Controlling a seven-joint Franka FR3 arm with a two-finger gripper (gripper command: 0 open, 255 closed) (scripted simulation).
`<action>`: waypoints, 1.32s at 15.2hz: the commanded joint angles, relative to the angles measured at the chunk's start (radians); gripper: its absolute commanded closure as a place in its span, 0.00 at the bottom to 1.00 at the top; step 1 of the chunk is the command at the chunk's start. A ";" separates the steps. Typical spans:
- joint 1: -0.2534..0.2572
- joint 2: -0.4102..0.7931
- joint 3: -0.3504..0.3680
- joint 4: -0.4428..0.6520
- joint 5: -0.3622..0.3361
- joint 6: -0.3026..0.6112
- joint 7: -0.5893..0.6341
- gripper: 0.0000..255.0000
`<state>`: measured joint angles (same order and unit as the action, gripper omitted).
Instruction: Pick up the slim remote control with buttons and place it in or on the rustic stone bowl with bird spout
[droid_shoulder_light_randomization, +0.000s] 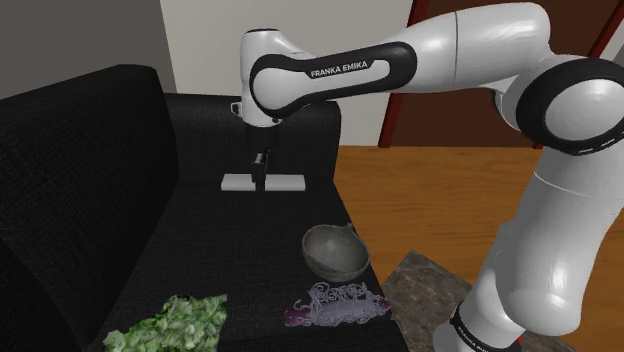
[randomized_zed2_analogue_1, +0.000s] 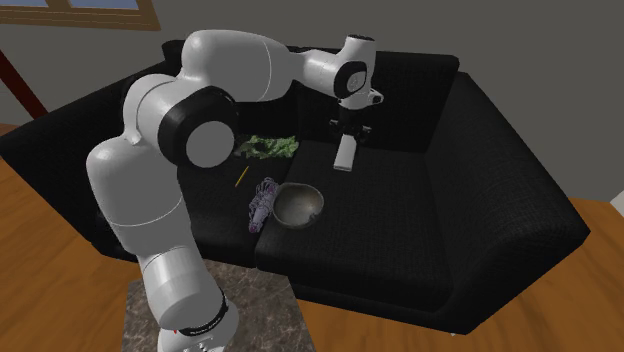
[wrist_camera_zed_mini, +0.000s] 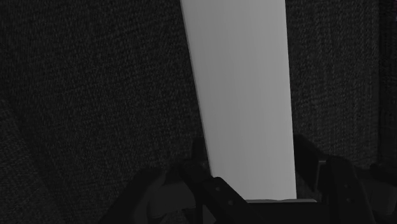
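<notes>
The remote (droid_shoulder_light_randomization: 262, 183) is a plain pale grey slab with no buttons drawn, lying flat near the back of the black sofa seat (droid_shoulder_light_randomization: 230, 250). My black gripper (droid_shoulder_light_randomization: 259, 172) comes straight down on its middle. In the wrist view the fingers (wrist_camera_zed_mini: 201, 167) stand open beside the long sides of the remote (wrist_camera_zed_mini: 245, 95), so the gripper (wrist_camera_zed_mini: 249, 170) is not yet shut on it. From the second exterior view the gripper (randomized_zed2_analogue_1: 347, 130) stands over the remote (randomized_zed2_analogue_1: 345, 153). The grey stone bowl (droid_shoulder_light_randomization: 333, 250) (randomized_zed2_analogue_1: 298, 203) sits empty at the seat's front edge, well apart from the remote.
A purple tangled object (droid_shoulder_light_randomization: 335, 305) (randomized_zed2_analogue_1: 262, 203) lies beside the bowl. A green leafy bunch (droid_shoulder_light_randomization: 175, 325) (randomized_zed2_analogue_1: 268, 148) rests further along the seat, and a thin yellow stick (randomized_zed2_analogue_1: 240, 178) lies near it. The sofa backrest (droid_shoulder_light_randomization: 70, 170) rises behind. Wooden floor (droid_shoulder_light_randomization: 440, 200) lies beyond.
</notes>
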<state>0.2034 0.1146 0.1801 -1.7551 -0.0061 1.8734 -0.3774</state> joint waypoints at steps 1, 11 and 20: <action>-0.006 -0.088 -0.001 -0.105 0.017 0.019 -0.010 1.00; 0.009 -0.497 -0.012 -0.533 0.088 0.042 -0.042 1.00; 0.034 -0.710 -0.018 -0.757 0.119 0.054 -0.051 1.00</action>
<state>0.2357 -0.5954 0.1604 -2.4978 0.1108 1.9122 -0.4288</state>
